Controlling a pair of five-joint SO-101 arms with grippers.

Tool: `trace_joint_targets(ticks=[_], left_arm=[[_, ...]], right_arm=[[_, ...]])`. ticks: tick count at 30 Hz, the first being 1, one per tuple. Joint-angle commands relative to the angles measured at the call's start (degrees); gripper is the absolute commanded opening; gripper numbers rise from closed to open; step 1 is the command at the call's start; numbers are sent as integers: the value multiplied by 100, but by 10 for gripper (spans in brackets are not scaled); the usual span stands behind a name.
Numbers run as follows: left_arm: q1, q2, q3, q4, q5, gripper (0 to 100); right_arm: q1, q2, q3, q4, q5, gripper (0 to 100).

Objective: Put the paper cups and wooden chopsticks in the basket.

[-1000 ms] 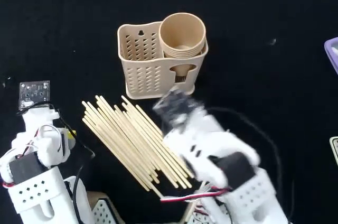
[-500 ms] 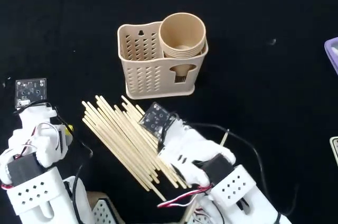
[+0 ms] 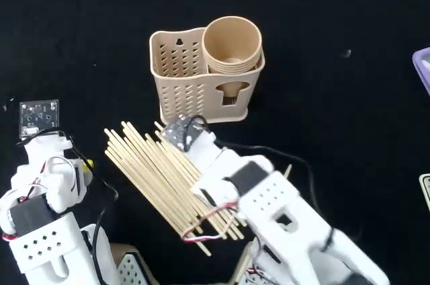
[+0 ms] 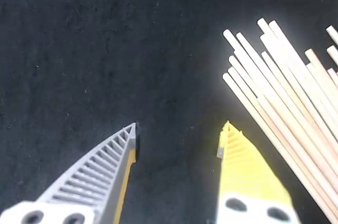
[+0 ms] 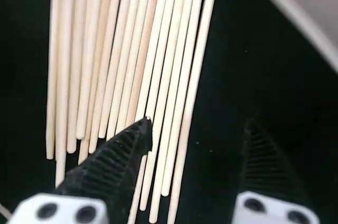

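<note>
The beige perforated basket [image 3: 195,90] stands at the table's middle rear, with stacked paper cups [image 3: 232,43] in its right compartment. Several wooden chopsticks [image 3: 158,174] lie in a slanted pile in front of it. My right arm [image 3: 255,197] lies across that pile. Its gripper [image 5: 198,123] is open just above the chopsticks [image 5: 132,60], one black finger [image 5: 124,152] over the sticks and the other over bare cloth. The basket's edge [image 5: 306,7] shows close by. My left gripper [image 4: 179,126] is open above the black cloth, beside the chopstick ends [image 4: 280,92], holding nothing.
My left arm [image 3: 47,194] sits at the front left corner. A purple object [image 3: 423,66] pokes in at the right edge. A cardboard-coloured piece [image 3: 124,261] lies between the arm bases at the front. The black table [image 3: 336,97] covers everything else.
My right arm has swung leftward across the chopstick pile, its wrist ending nearer the basket's front. The left arm, basket and cups have stayed put.
</note>
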Motion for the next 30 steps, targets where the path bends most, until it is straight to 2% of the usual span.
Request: trace_joint_targets(ticks=[1,5,8,13,22,30], left_arm=[[-48,0,4,-79,70,252],[-40,-9,4,-79,79,252],[-40,-9,13,-70,79,251],[-40,-9,22,-70,88,250],[-40,-26,13,-62,88,250],[-40,-53,13,-62,88,250]], right_arm=[[62,848,-110,-730,-88,258],[-44,1490,66,-1503,-176,258],[-62,1868,-13,-1688,-220,258],[-70,2563,-673,-932,-167,242],[-79,3011,-875,-756,-202,11],[-62,2967,-875,-378,-158,20]])
